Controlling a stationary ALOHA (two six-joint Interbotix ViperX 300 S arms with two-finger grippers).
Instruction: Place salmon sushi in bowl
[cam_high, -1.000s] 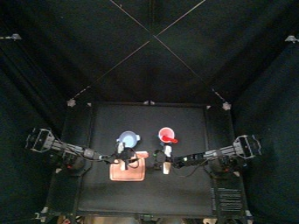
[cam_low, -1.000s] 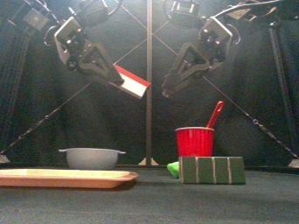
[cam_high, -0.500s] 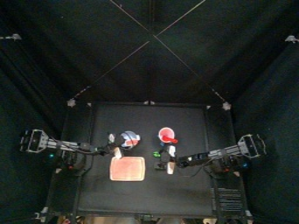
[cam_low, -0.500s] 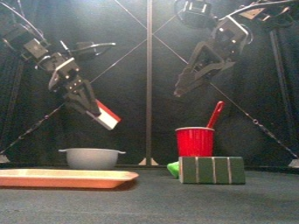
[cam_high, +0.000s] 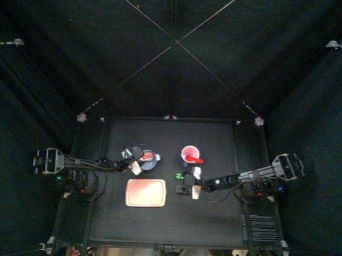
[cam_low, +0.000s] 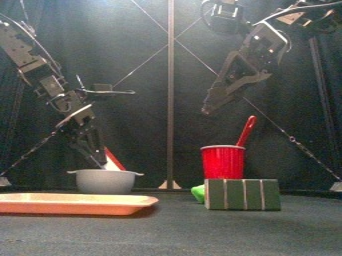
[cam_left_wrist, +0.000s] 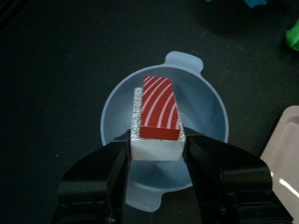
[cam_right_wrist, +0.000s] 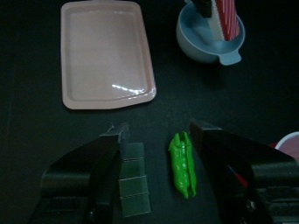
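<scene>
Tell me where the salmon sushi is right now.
The salmon sushi is gripped in the left gripper, directly over the light blue bowl, at the table's left in the front view.

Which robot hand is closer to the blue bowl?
Left. The left end effector holds the sushi right over the bowl; the right end effector hangs high above the green pepper.
</scene>
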